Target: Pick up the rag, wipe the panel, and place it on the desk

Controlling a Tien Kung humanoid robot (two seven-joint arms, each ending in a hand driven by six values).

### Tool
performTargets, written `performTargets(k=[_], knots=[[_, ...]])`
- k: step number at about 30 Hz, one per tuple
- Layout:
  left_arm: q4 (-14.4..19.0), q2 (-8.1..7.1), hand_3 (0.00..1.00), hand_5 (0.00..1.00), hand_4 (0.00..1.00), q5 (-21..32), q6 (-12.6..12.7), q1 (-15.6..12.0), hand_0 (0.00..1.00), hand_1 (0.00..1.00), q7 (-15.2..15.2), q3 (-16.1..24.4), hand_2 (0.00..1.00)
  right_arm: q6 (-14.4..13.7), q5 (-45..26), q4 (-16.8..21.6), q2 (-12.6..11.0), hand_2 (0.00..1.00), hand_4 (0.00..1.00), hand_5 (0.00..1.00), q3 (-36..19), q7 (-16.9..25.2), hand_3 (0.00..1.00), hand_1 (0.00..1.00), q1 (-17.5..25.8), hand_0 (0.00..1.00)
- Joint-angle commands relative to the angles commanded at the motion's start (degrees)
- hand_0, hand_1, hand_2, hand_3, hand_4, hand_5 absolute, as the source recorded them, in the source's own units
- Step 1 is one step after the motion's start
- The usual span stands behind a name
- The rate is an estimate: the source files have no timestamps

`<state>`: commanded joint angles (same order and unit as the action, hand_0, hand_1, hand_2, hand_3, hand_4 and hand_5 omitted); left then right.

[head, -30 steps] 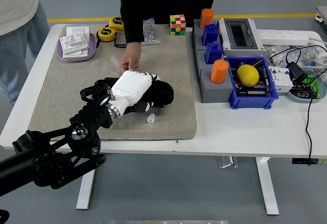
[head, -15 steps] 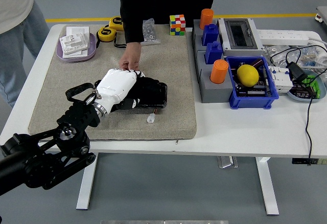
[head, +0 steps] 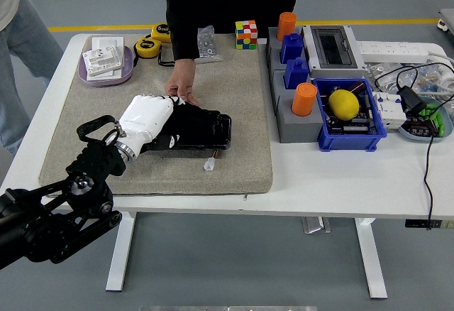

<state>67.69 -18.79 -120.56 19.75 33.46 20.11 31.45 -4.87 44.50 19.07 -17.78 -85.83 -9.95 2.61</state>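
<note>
On the beige mat (head: 106, 162), a little left of centre, lies the black panel (head: 206, 132), flat and long side across, with the black rag (head: 183, 123) pressed onto its left part under the robot's left hand (head: 145, 116). The white hand holds the cloth by its left part, fingers (head: 164, 140) curled down over it and gripping it against the panel, though black on black makes the rag's edge hard to trace.

Over the last second the hand and rag have slid toward nine o'clock: before, they sat over the panel's right half and hid it, and now the right end of the panel lies bare and glossy. I judge this to be a wiping stroke under way, so the pickup is done and the wipe is well along; setting the rag down on the worktop (head: 340, 176) is left.

At one o'clock from the hand, a person's hand (head: 181, 84) rests on the mat at the panel's far edge, seemingly steadying it, and it has not moved. At five o'clock from the panel a small white connector (head: 210, 164) lies loose on the mat. The robot's right arm is out of view.
</note>
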Motion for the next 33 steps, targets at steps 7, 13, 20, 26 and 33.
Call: performTargets(k=[7,13,20,26,33], knots=[[-0.6,-0.95,0.268,0.002,0.091,-0.5,0.1,-1.0,0.229,0.124,-0.1,1.6,0.413,-0.1,-0.2,-0.1,0.0,0.648,0.998,0.689,0.1,0.0,0.620,0.469,-0.2,0.690],[-1.1,-1.84,0.268,0.002,0.092,0.0,0.3,-2.1,0.228,0.125,0.1,3.3,0.414,-0.2,-0.3,-0.1,-0.1,0.648,0.998,0.688,0.1,0.0,0.620,0.468,-0.2,0.691],[-1.6,-2.95,0.267,0.002,0.091,-1.0,0.5,-3.4,0.228,0.125,-0.2,5.3,0.414,-0.4,-0.2,-0.1,-0.1,0.647,0.998,0.689,-0.5,-0.1,0.620,0.469,-0.1,0.691],[-1.5,-3.68,0.268,0.002,0.093,-2.2,0.8,-4.4,0.228,0.125,-0.1,7.5,0.414,-0.4,-0.2,-0.2,-0.2,0.648,0.998,0.690,-0.5,-0.3,0.620,0.468,-0.1,0.691],[-1.4,-4.35,0.269,0.002,0.102,-2.8,1.0,-5.2,0.227,0.126,0.0,9.0,0.415,-0.6,-0.5,-0.2,-0.2,0.648,0.998,0.690,-0.1,-0.3,0.620,0.468,-0.2,0.690]])
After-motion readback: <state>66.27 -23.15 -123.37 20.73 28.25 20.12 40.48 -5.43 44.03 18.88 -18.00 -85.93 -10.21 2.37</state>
